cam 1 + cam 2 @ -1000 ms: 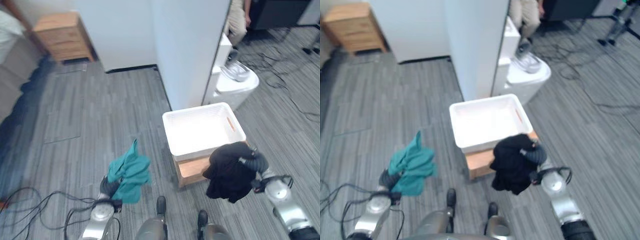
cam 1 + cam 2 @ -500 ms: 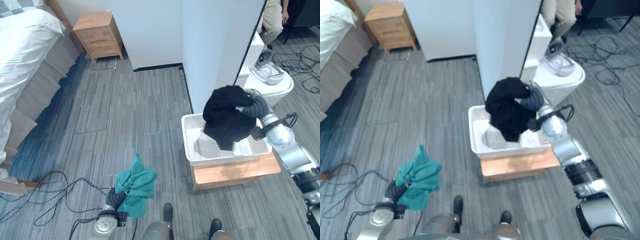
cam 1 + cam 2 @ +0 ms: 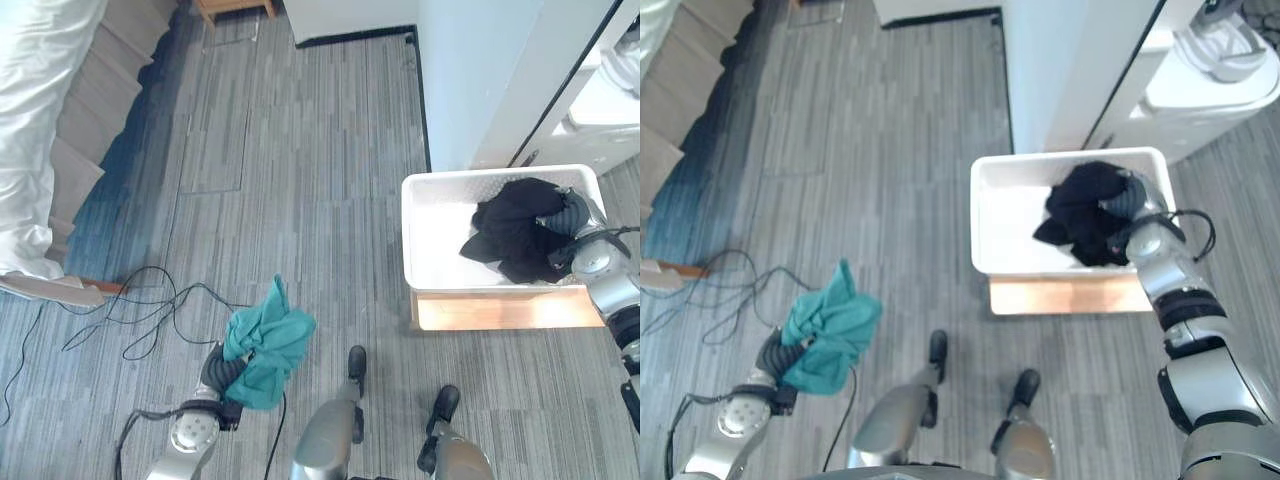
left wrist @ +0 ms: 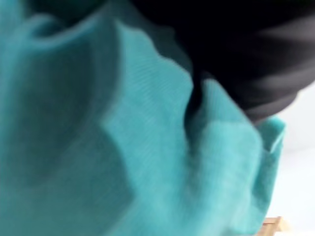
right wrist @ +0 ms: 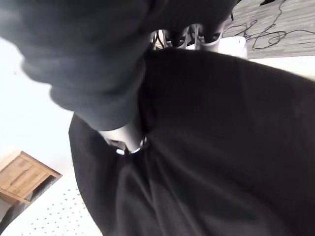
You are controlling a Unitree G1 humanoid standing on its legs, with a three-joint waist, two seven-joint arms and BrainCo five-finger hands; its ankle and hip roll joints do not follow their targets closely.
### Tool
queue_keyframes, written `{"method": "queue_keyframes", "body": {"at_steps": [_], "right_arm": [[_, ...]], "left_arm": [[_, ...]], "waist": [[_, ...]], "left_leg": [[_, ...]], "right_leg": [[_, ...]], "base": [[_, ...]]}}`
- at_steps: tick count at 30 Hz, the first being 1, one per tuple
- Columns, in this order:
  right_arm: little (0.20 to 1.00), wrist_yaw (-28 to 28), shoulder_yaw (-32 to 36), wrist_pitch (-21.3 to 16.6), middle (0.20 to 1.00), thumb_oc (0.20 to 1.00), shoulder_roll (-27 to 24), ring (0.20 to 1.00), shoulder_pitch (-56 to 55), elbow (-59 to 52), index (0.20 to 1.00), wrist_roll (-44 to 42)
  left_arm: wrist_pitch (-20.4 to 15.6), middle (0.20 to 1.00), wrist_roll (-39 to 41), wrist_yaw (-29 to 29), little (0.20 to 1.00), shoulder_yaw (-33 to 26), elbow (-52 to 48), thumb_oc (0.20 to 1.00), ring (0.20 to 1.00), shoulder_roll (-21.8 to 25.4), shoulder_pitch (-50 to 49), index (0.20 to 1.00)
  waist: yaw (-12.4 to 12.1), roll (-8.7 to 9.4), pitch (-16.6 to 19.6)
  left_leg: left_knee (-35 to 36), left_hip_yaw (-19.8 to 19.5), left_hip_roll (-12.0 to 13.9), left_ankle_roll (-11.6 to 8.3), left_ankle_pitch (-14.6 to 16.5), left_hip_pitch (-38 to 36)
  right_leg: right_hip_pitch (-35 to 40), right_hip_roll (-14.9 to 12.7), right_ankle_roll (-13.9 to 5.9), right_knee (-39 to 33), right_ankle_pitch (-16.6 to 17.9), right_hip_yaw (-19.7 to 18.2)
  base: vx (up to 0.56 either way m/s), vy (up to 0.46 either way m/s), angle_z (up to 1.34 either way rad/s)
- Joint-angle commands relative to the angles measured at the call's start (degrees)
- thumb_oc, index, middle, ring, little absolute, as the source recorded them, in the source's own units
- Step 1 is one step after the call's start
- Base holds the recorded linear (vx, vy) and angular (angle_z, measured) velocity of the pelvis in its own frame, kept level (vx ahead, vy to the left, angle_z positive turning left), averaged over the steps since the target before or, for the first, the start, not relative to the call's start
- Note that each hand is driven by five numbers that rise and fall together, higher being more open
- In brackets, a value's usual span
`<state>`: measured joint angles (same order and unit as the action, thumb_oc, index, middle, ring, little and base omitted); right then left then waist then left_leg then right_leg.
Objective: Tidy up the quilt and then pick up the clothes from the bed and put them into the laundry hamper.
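At three o'clock, my right hand [image 3: 1127, 205] grips black clothes [image 3: 515, 232] inside the hamper [image 3: 432, 240]; my left hand [image 3: 222, 368] clutches a teal garment [image 3: 265, 340] at seven.

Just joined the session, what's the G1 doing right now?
It is putting clothes into the white plastic laundry hamper, which sits on a low wooden stand. The right hand is down inside the hamper with the black garment, which lies on the hamper's floor. The left hand holds a bunched teal garment low by the robot's side, above the grey floor, not yet at the hamper.
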<state>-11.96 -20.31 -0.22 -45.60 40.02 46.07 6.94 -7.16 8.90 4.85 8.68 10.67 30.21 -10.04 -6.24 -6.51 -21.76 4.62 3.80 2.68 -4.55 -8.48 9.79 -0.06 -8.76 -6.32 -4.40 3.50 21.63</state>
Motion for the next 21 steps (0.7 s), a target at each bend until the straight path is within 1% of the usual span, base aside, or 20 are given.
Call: {"method": "queue_keyframes", "body": {"at_steps": [1,2,3,4,5,6,7,8,9,10,11,12,13,14,17,21], "right_arm": [[1.000,-4.37,-0.13,-2.97,1.000,1.000,-2.30,1.000,0.72,-8.92,1.000,8.54],[1.000,-4.34,0.09,-2.90,1.000,1.000,-2.30,1.000,0.47,-9.10,1.000,8.61],[1.000,-5.35,1.07,-3.01,1.000,1.000,-3.52,1.000,-4.03,-13.90,1.000,13.41],[1.000,-5.14,2.03,-2.91,1.000,1.000,-3.89,1.000,-6.47,-16.34,1.000,15.36],[1.000,-5.08,2.30,-2.83,1.000,1.000,-3.93,1.000,-6.73,-16.57,1.000,15.43],[1.000,-5.41,2.70,-2.76,1.000,1.000,-4.55,1.000,-8.20,-18.63,1.000,17.71],[1.000,-5.47,4.64,-2.52,1.000,1.000,-4.70,1.000,-11.19,-21.17,1.000,19.30],[1.000,-5.47,6.59,-2.66,1.000,1.000,-4.19,1.000,-15.23,-25.00,1.000,21.18],[1.000,-5.40,6.89,-2.60,1.000,1.000,-4.19,1.000,-15.50,-25.22,1.000,21.24],[1.000,-5.22,7.98,-2.71,1.000,1.000,-3.96,1.000,-17.93,-27.25,1.000,21.88],[1.000,-5.17,8.19,-2.69,1.000,1.000,-3.97,1.000,-18.12,-27.37,1.000,21.90],[1.000,-4.53,9.65,-3.27,1.000,1.000,-2.62,1.000,-23.61,-31.24,1.000,22.85],[1.000,-4.46,9.96,-3.22,1.000,1.000,-2.62,1.000,-23.87,-31.46,1.000,22.88],[1.000,-4.00,10.41,-3.43,1.000,1.000,-1.72,1.000,-25.56,-32.49,1.000,22.80],[1.000,-3.96,10.56,-3.41,1.000,1.000,-1.72,1.000,-25.70,-32.57,1.000,22.81],[1.000,-3.96,10.56,-3.41,1.000,1.000,-1.72,1.000,-25.70,-32.57,1.000,22.81]], "left_arm": [[-6.83,0.200,0.26,3.49,0.200,-1.91,-7.90,0.200,0.200,2.18,8.43,0.200],[-6.78,0.200,0.23,3.51,0.200,-1.83,-7.95,0.200,0.200,2.24,8.42,0.200],[-7.44,0.200,-1.27,4.86,0.200,-2.67,-10.15,0.200,0.200,3.08,12.53,0.200],[-7.38,0.200,-1.85,5.23,0.200,-2.65,-10.09,0.200,0.200,2.85,13.52,0.200],[-7.38,0.200,-1.88,5.25,0.200,-2.54,-10.08,0.200,0.200,2.88,13.60,0.200],[-7.45,0.200,-3.57,5.93,0.200,-2.71,-11.12,0.200,0.200,3.50,15.53,0.200],[-7.04,0.200,-5.50,6.95,0.200,-3.00,-11.32,0.200,0.200,3.94,17.13,0.200],[-6.59,0.200,-7.99,8.16,0.200,-2.83,-12.05,0.200,0.200,4.27,20.30,0.200],[-6.59,0.200,-8.03,8.21,0.200,-2.68,-12.01,0.200,0.200,4.30,20.44,0.200],[-6.25,0.200,-8.46,9.02,0.200,-2.36,-11.84,0.200,0.200,4.22,22.67,0.200],[-6.27,0.200,-8.46,9.03,0.200,-2.23,-11.79,0.200,0.200,4.23,22.76,0.200],[-5.37,0.200,-9.32,9.92,0.200,-1.05,-9.64,0.200,0.200,2.96,27.03,0.200],[-5.43,0.200,-9.33,9.97,0.200,-0.86,-9.49,0.200,0.200,2.96,27.25,0.200],[-5.05,0.200,-8.87,10.05,0.200,-0.34,-8.21,0.200,0.200,2.26,28.64,0.200],[-5.08,0.200,-8.87,10.06,0.200,-0.24,-8.15,0.200,0.200,2.26,28.72,0.200],[-5.08,0.200,-8.87,10.06,0.200,-0.24,-8.15,0.200,0.200,2.26,28.72,0.200]], "waist": [[1.88,-0.09,1.86],[1.78,-0.06,1.82],[3.58,0.73,2.75],[4.12,1.07,3.13],[4.02,1.08,3.21],[5.04,1.66,3.73],[5.91,2.19,4.22],[8.11,3.07,5.10],[7.93,3.12,5.10],[9.17,3.60,5.51],[9.00,3.62,5.57],[12.68,4.43,6.52],[12.43,4.47,6.55],[13.51,4.69,6.80],[13.32,4.69,6.91],[13.31,4.69,6.92]], "left_leg": [[-0.46,8.30,10.22,-6.76,0.82,-6.52],[-0.45,8.32,10.23,-6.77,0.83,-6.63],[-0.56,8.93,10.43,-6.79,1.46,-8.19],[-0.57,9.19,10.51,-6.74,1.79,-8.95],[-0.50,9.18,10.47,-6.66,1.56,-8.78],[-0.57,9.70,10.64,-6.71,2.24,-9.76],[-0.54,10.09,10.68,-6.49,2.50,-10.56],[-0.61,11.26,10.76,-6.38,3.61,-12.35],[-0.54,11.32,10.72,-6.30,3.38,-12.26],[-0.53,12.16,10.85,-6.24,3.86,-13.23],[-0.51,12.23,10.83,-6.23,3.84,-13.19],[-0.59,14.75,11.27,-6.25,5.09,-15.72],[-0.50,14.87,11.24,-6.19,4.84,-15.61],[-0.49,15.88,11.37,-6.21,5.06,-16.28],[-0.47,16.00,11.36,-6.21,5.04,-16.20],[-0.47,16.01,11.36,-6.21,5.04,-16.20]], "right_leg": [[-2.00,-2.88,-2.86,4.45,-3.73,2.00],[-1.89,-2.86,-2.87,4.41,-3.73,1.99],[-0.51,-2.54,-2.75,3.73,-3.85,1.22],[0.09,-2.38,-2.71,3.39,-3.90,0.93],[-0.05,-2.39,-2.66,3.31,-3.66,0.95],[0.69,-2.14,-2.76,2.95,-3.88,0.48],[1.06,-1.95,-2.71,2.55,-3.65,-0.12],[1.84,-1.53,-2.89,1.94,-3.73,-1.40],[1.70,-1.55,-2.84,1.88,-3.49,-1.45],[1.84,-1.35,-2.95,1.54,-3.27,-2.30],[1.76,-1.36,-2.94,1.52,-3.22,-2.37],[2.17,-0.65,-3.23,1.02,-3.14,-4.61],[1.95,-0.65,-3.15,1.00,-2.91,-4.73],[1.75,-0.40,-3.21,0.92,-2.74,-5.77],[1.58,-0.39,-3.19,0.94,-2.70,-5.89],[1.57,-0.39,-3.19,0.94,-2.70,-5.89]], "base": [[0.00,0.000,0.00],[0.05,-0.019,0.01],[0.08,-0.015,-0.03],[0.07,-0.013,0.05],[0.06,-0.022,-0.02],[0.05,-0.023,-0.13],[0.14,-0.036,-0.29],[0.09,-0.014,-0.34],[0.10,-0.017,-0.45],[0.02,-0.006,-0.54],[0.14,-0.008,-0.63],[0.09,-0.001,-0.49],[0.12,-0.006,-0.30],[0.02,-0.005,-0.50],[0.01,-0.001,-0.58],[0.00,0.000,-0.06]]}}
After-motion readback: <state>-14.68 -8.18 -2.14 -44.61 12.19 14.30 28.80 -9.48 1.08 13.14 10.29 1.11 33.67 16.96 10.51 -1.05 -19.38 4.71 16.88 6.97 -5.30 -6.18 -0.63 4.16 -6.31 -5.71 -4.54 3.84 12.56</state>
